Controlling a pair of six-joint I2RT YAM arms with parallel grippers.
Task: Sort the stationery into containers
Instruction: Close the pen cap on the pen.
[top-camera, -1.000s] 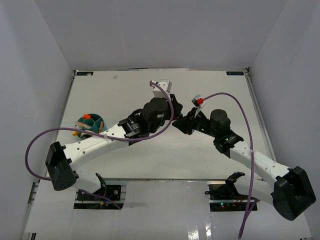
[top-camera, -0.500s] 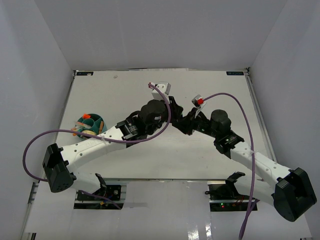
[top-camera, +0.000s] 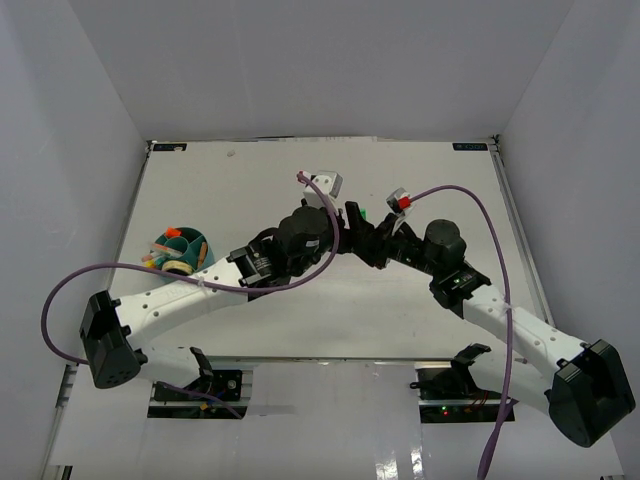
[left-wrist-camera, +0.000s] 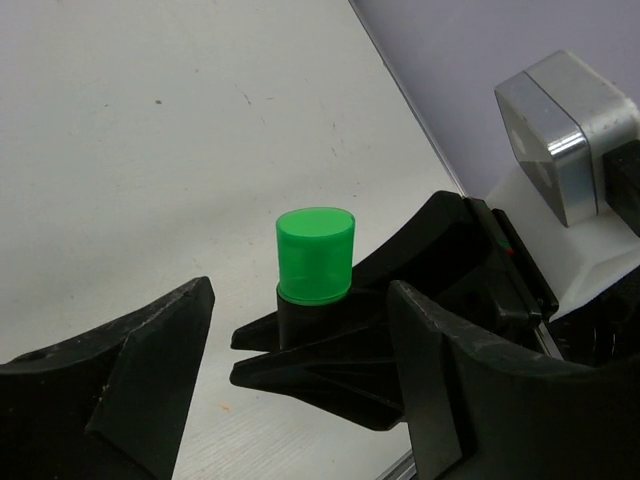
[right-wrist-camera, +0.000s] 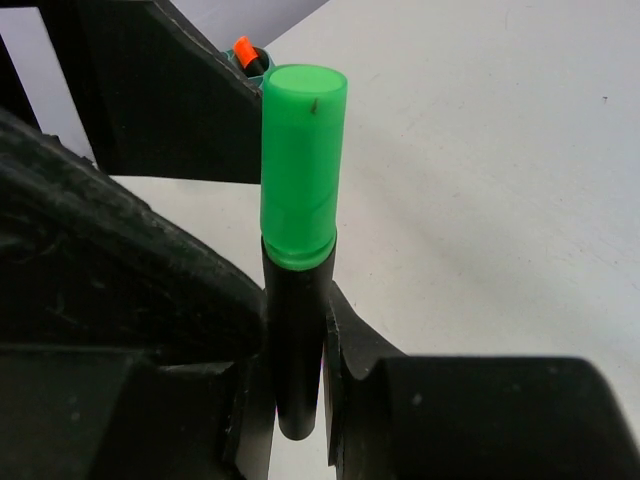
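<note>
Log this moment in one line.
right gripper: shut on green-capped marker, upright | left gripper: open, flanking cap | teal tub: left side

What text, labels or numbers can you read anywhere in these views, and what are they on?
No text is legible in any view.
The far-left label, a dark strip at the back corner of the table: too small to read.
The far-right label, a matching dark strip at the other back corner: too small to read.
The marker with the green cap: no print visible on the cap or barrel.
</note>
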